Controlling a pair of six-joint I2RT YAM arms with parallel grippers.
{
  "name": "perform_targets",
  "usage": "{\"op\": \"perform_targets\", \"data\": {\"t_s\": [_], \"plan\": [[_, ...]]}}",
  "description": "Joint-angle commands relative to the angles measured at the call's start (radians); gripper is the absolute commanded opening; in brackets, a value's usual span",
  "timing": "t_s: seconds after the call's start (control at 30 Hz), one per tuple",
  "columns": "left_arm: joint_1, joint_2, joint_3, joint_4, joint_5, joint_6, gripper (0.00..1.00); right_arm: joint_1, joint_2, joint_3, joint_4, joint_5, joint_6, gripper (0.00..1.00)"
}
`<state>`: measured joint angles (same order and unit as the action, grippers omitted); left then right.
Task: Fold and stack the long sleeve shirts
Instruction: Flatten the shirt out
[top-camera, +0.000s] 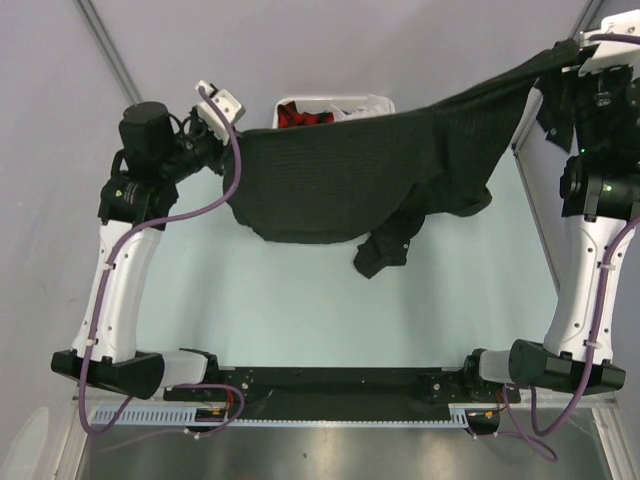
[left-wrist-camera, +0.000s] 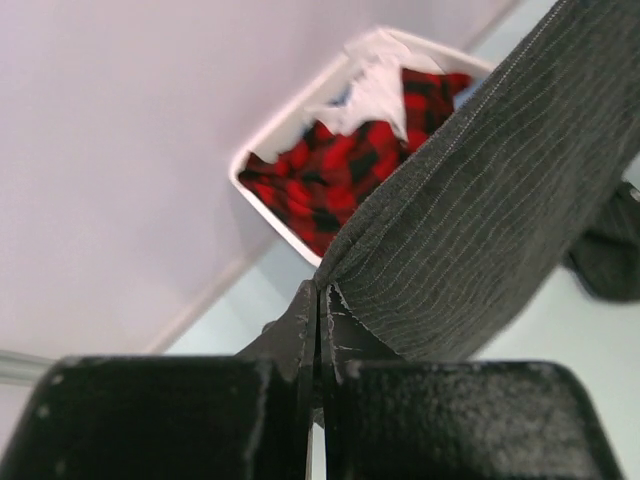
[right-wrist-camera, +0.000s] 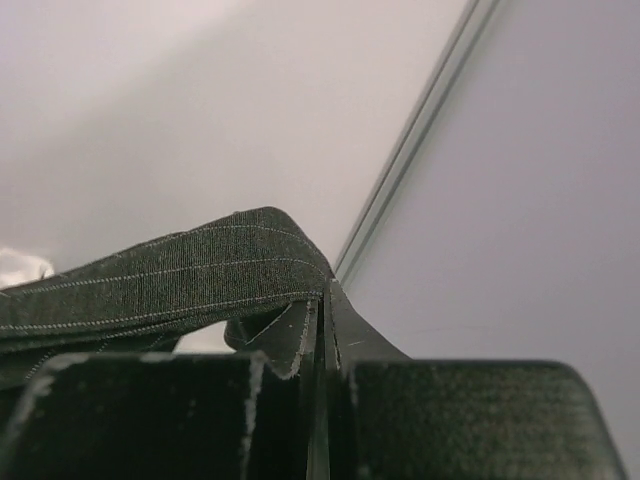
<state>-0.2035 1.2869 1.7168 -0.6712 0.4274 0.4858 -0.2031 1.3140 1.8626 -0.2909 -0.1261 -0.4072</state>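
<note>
One of the long sleeve shirts (top-camera: 350, 170), black with fine pale pinstripes, hangs stretched in the air above the pale table (top-camera: 300, 310). My left gripper (top-camera: 236, 138) is shut on its left edge, high up near the back of the table. My right gripper (top-camera: 572, 52) is shut on the far right corner, raised higher. A sleeve (top-camera: 385, 250) dangles from the middle of the shirt toward the table. In the left wrist view the striped cloth (left-wrist-camera: 500, 200) runs off from the pinched gripper (left-wrist-camera: 320, 290). In the right wrist view a fold of shirt (right-wrist-camera: 180, 275) drapes over the shut gripper (right-wrist-camera: 325, 290).
A white basket (top-camera: 300, 103) stands at the back edge, partly behind the shirt, holding red-and-black plaid cloth (left-wrist-camera: 350, 170) and something white. The basket rim (left-wrist-camera: 270, 215) lies just beyond my left gripper. Frame posts (top-camera: 110, 50) rise at the back corners.
</note>
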Motion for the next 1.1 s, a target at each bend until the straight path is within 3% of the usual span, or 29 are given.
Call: {"op": "perform_targets", "data": {"t_s": [0.0, 0.17, 0.33, 0.7, 0.87, 1.07], "plan": [[0.01, -0.021, 0.098, 0.102, -0.107, -0.085, 0.0, -0.025, -0.012, 0.09, 0.108, 0.091, -0.008, 0.0], [0.001, -0.125, 0.069, 0.128, -0.01, -0.056, 0.0, -0.032, -0.076, 0.105, 0.17, 0.124, -0.004, 0.0], [-0.068, -0.201, 0.102, 0.107, 0.08, -0.003, 0.0, -0.032, -0.099, 0.252, 0.19, 0.169, -0.005, 0.0], [-0.089, -0.193, 0.383, 0.081, 0.318, -0.243, 0.0, -0.032, -0.065, 0.532, 0.397, 0.148, -0.179, 0.0], [-0.079, -0.184, 0.342, 0.102, 0.263, -0.326, 0.0, -0.03, 0.039, 0.549, 0.437, 0.097, -0.251, 0.0], [-0.031, -0.141, 0.126, 0.087, 0.074, -0.3, 0.0, -0.03, 0.091, 0.298, 0.452, -0.018, -0.219, 0.0]]}}
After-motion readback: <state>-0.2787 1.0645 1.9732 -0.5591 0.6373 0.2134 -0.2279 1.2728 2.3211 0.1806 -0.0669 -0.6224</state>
